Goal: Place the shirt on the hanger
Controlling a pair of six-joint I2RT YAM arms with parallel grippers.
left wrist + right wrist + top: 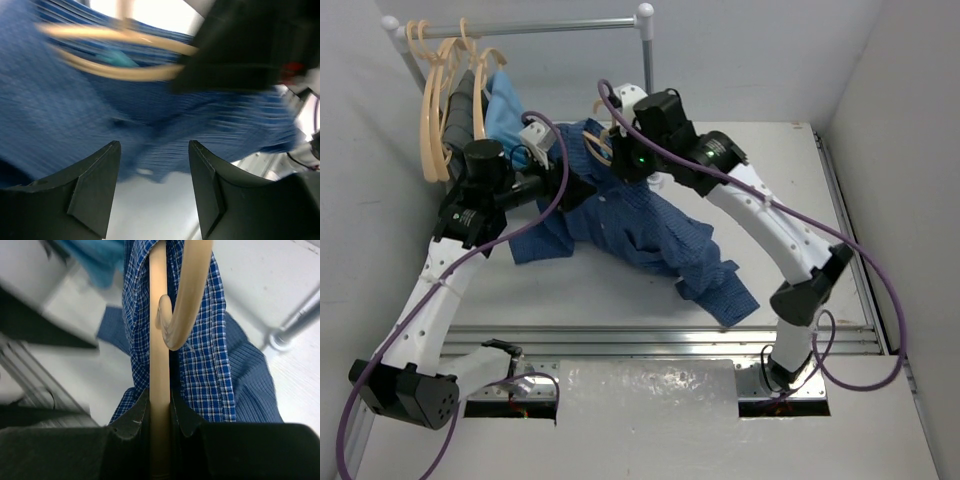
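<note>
The dark blue checked shirt [650, 230] lies crumpled across the middle of the table, its upper part lifted toward the back. My right gripper [612, 150] is shut on the pale hanger [596, 143]. In the right wrist view the hanger's bar [160, 340] runs straight up between the gripper [160, 395], with shirt cloth [205, 365] draped on both sides of it. My left gripper [582, 192] is open and empty over the upper left part of the shirt. In the left wrist view the gripper [154, 145] faces the shirt [65, 120] and the hanger [115, 72]; that view is blurred.
A clothes rail [520, 27] on a post [647, 50] stands at the back left. Several spare hangers [438, 110], a dark grey garment [460, 105] and a light-blue garment [510, 105] hang there. A metal rail [660, 340] edges the table's near side.
</note>
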